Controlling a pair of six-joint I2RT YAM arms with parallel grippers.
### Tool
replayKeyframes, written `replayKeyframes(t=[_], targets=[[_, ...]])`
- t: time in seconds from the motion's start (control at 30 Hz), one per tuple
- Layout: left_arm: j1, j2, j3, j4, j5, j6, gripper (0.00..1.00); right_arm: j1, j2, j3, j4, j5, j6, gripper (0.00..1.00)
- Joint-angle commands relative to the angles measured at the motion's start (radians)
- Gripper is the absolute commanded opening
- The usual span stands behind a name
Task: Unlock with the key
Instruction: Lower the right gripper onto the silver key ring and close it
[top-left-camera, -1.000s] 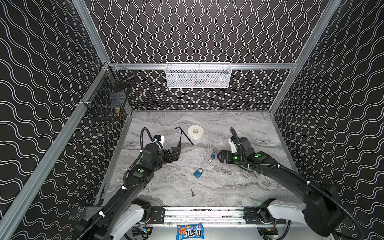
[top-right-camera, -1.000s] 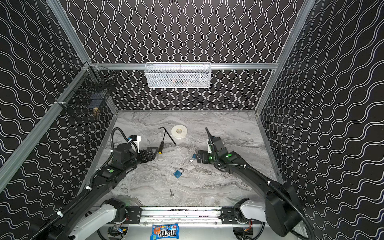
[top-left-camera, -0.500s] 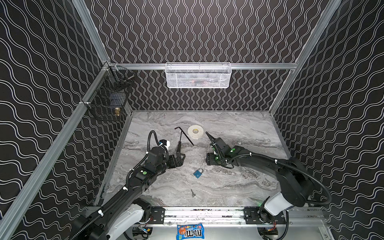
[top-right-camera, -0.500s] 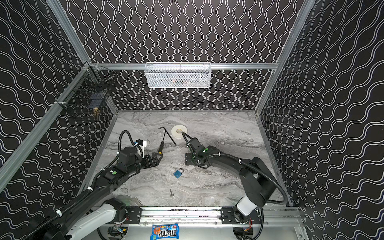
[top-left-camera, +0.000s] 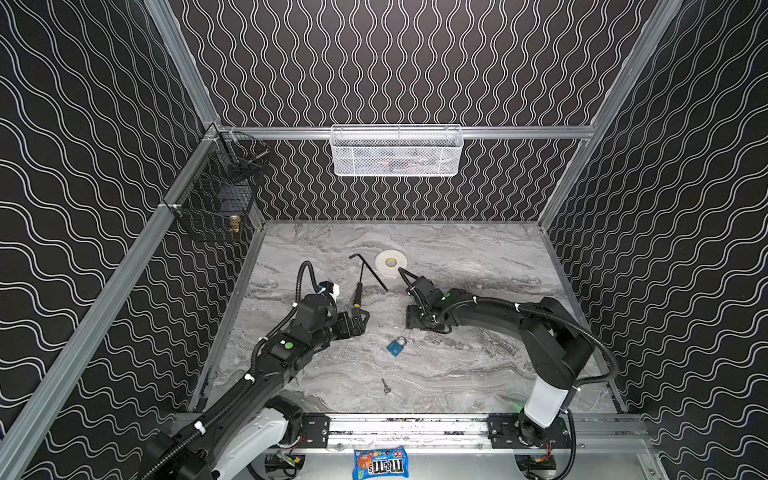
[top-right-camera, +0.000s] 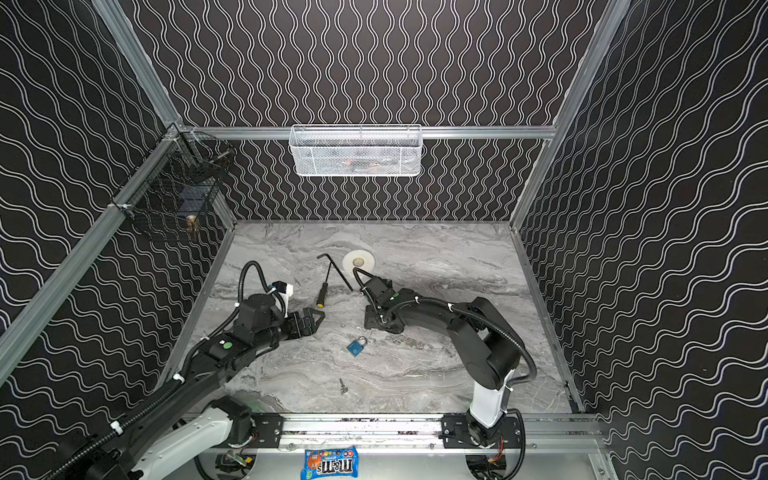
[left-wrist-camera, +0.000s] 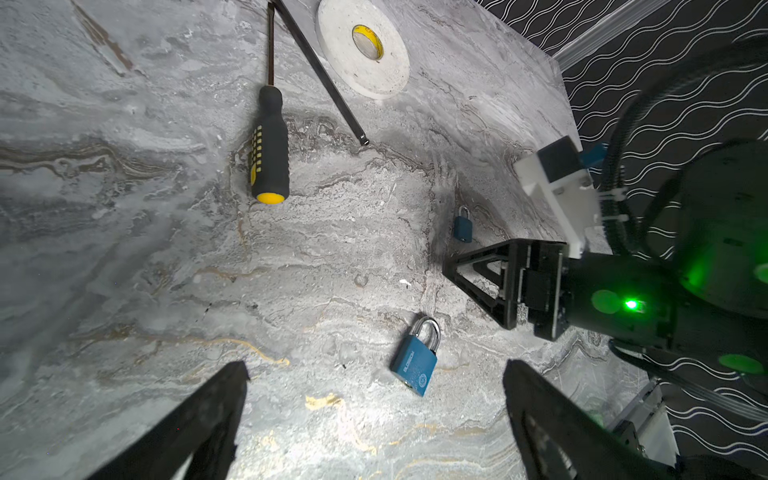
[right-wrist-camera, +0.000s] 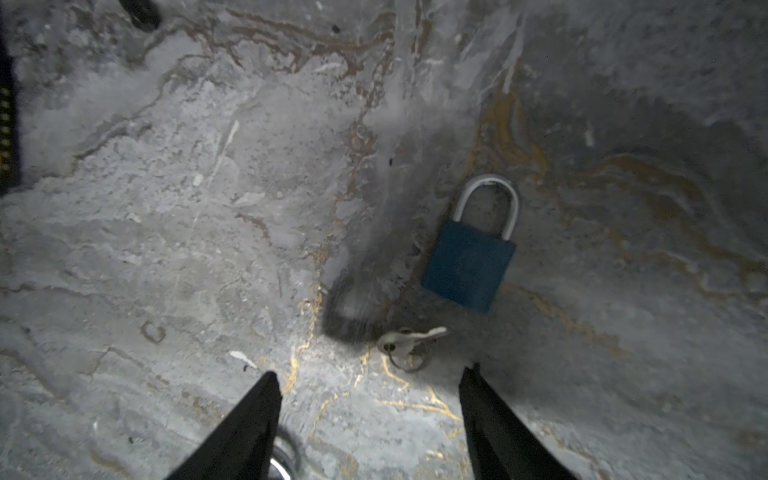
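A blue padlock (top-left-camera: 396, 346) (top-right-camera: 356, 346) (left-wrist-camera: 414, 362) lies flat mid-table between both arms. My left gripper (top-left-camera: 362, 321) (left-wrist-camera: 374, 368) hovers open just left of it, holding nothing. A second, darker padlock (right-wrist-camera: 468, 266) (left-wrist-camera: 462, 224) lies under my right gripper (top-left-camera: 412, 322) (right-wrist-camera: 369, 374), with a small key (right-wrist-camera: 409, 337) on a ring beside it, just beyond the open fingertips. The top views hide that padlock and key behind the right gripper. Another key (top-left-camera: 386, 386) (top-right-camera: 342, 386) lies alone near the front edge.
A black-and-yellow screwdriver (top-left-camera: 358, 291) (left-wrist-camera: 269, 145), a black hex key (top-left-camera: 370, 271) and a white tape roll (top-left-camera: 390, 262) lie behind the grippers. A wire basket (top-left-camera: 397, 151) hangs on the back wall, a black cage (top-left-camera: 216, 199) on the left wall.
My right arm swung left and down over the darker padlock and its key, and its jaws narrowed somewhat. My left arm reached further toward the table's middle, still wide open.
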Motion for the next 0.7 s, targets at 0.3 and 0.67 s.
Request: replayKeyframes(t=[0.3,0.67], targets=[[0.001,0.005,0.003,-0.001,-0.03,-0.002,0.99,0.03,0.104,0.101,-0.004,-0.025,-0.031,0.73],[0.0,0.003,0.004,0.025,-0.013,-0.029,0.99,0.038,0.089,0.154,-0.019,-0.083,-0.189,0.73]])
